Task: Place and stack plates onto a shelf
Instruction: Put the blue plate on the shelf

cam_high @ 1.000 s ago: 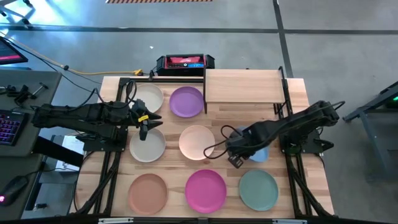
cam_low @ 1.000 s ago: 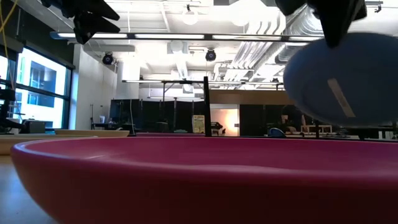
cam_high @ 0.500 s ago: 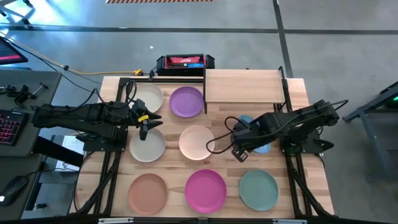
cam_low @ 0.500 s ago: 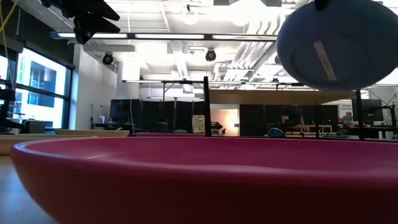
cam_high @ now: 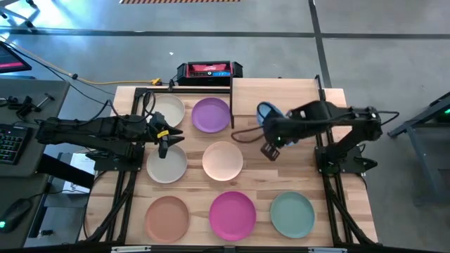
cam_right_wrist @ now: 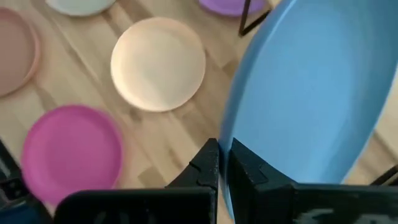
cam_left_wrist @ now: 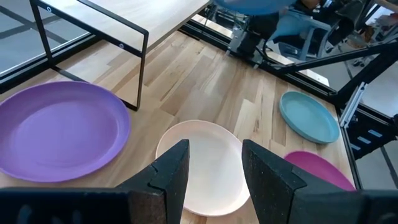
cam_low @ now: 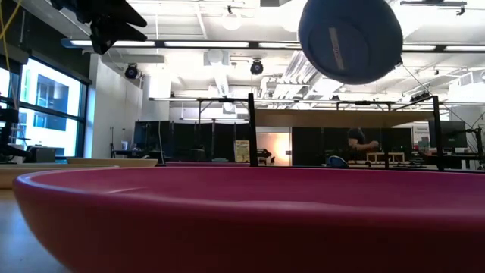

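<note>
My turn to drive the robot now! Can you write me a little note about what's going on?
Right tool: shut on the blue plate, held up in the air by the shelf.
Left tool: open, holding nothing, waiting above the grey-beige plate.
On the table: cream, purple, peach, terracotta, magenta and teal green plates.
Done: no plate on the shelf yet.
Left: shelve the blue plate, then stack the other seven.

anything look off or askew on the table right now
Nothing spilled or damaged. The only thing out of line is the blue plate, pinched by its rim in the right tool and hanging tilted on edge in the air near the shelf. The other plates lie flat on the table.
</note>
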Available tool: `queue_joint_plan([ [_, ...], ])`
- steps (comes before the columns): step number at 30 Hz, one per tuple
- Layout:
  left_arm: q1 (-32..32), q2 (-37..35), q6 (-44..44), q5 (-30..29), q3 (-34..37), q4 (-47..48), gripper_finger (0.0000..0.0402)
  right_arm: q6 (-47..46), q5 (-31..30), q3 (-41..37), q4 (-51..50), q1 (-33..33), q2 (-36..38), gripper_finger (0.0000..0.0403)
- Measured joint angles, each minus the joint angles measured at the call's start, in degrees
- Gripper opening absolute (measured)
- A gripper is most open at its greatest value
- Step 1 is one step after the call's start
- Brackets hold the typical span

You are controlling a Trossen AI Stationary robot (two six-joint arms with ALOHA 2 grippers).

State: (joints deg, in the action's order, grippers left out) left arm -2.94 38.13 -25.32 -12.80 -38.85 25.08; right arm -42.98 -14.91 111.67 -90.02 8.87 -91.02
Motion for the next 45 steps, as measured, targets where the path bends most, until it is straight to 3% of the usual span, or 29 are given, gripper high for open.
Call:
queue_joint_plan([
  [19, 0.0, 0.0, -0.1, 0.0, 0.0, 0.0, 0.0138, 23.6, -4.7, -0.1, 0.1, -15.0, 0.1, 0.0000],
  [45, 0.0, 0.0, -0.1, -3.3, 0.0, -0.2, 0.0138, 30.6, -10.1, -28.8, 0.8, -24.0, 6.5, 0.0000],
])
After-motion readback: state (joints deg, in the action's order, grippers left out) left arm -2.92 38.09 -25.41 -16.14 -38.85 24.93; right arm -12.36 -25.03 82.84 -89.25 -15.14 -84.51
